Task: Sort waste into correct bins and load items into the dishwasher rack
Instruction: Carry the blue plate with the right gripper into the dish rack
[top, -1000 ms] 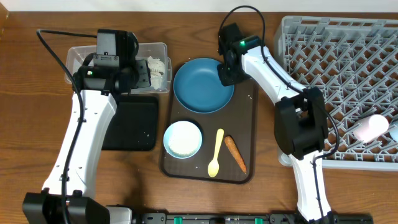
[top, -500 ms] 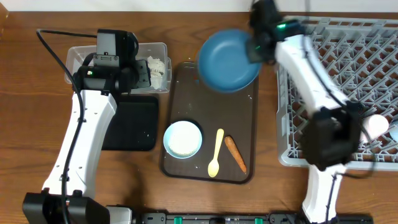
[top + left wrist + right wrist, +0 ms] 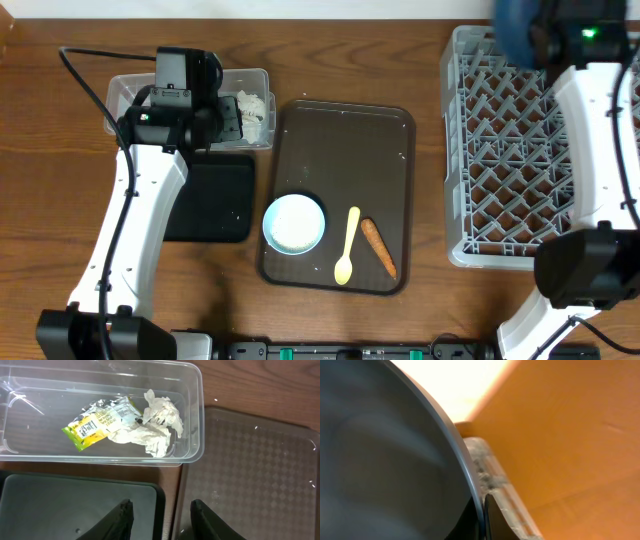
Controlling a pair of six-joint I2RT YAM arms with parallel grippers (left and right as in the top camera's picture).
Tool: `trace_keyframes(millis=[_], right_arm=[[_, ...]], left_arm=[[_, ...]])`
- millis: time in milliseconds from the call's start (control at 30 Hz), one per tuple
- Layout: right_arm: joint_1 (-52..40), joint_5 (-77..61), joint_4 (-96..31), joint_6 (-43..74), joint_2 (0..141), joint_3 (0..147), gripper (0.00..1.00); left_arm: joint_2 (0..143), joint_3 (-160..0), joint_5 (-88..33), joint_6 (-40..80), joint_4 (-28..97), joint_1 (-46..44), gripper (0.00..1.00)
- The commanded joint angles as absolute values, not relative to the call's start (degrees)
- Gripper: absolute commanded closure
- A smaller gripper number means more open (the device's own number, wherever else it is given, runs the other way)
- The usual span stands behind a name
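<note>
left pincer (image 3: 161, 511) part-open (empty) | right pincer (image 3: 481, 512) clamped on blue dish (image 3: 385, 470) rim

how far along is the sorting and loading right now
Done: crumpled tissue and snack wrapper lie in the clear tub. In hand: right gripper pinches the dark blue dish by the rack's far edge. Still to do: white bowl, spoon and carrot sit on the brown tray.

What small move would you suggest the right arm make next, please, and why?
Probably lower the dark blue dish on edge between the pegs of the dishwasher rack: the right end effector clamps its rim and holds it above the rack's far edge, not yet seated.
</note>
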State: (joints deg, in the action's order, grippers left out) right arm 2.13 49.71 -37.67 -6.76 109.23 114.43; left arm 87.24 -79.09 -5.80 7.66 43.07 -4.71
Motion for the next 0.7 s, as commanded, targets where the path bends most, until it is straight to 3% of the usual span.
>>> trace_keyframes(millis=[0, 667], right_arm=[[6.24, 60.03, -35.81, -7.84, 109.06, 114.74, 0.99], [22.48, 59.57, -32.91, -13.63, 113.10, 114.61, 0.99]], left_arm=[[87.22, -79.33, -5.30, 7.35, 43.09, -4.51, 0.60], [87.22, -79.33, -5.30, 7.55, 43.16, -4.51, 0.60]])
